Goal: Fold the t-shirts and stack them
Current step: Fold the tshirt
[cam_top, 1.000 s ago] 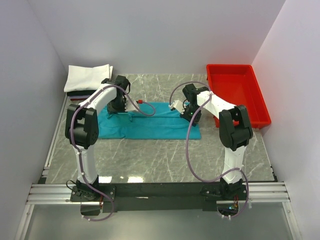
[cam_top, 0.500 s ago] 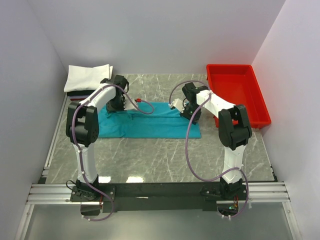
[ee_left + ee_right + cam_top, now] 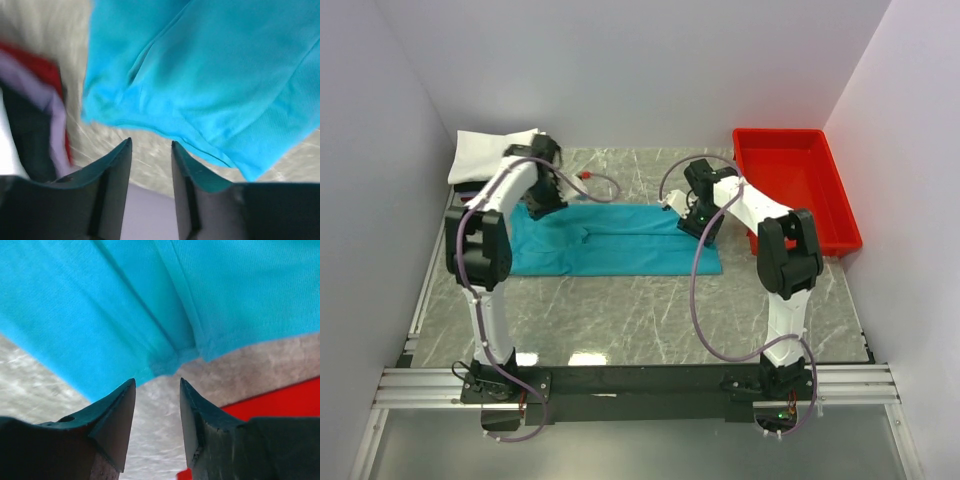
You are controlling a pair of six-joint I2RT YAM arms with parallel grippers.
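Observation:
A teal-blue t-shirt (image 3: 620, 245) lies folded into a long flat band across the middle of the table. My left gripper (image 3: 543, 203) hovers at its far left corner, open, with only marble between the fingers (image 3: 151, 145). At the middle of the shirt's right end my right gripper (image 3: 691, 222) is also open and holds nothing (image 3: 157, 382). The teal cloth (image 3: 200, 75) (image 3: 150, 300) lies just beyond both pairs of fingertips. A stack of folded t-shirts stands at the far left, white (image 3: 495, 155) on top and dark (image 3: 470, 187) underneath. A red layer (image 3: 45, 65) shows in the left wrist view.
A red plastic tray (image 3: 795, 185) stands at the far right, and its wall (image 3: 280, 400) is close to my right gripper. Grey walls close in the left, back and right of the marble table (image 3: 650, 320). The arms' bases sit on the rail at the near edge.
Both grippers have opened and let go of the teal shirt. My left gripper has moved back and left toward the stack. The right one has barely shifted.

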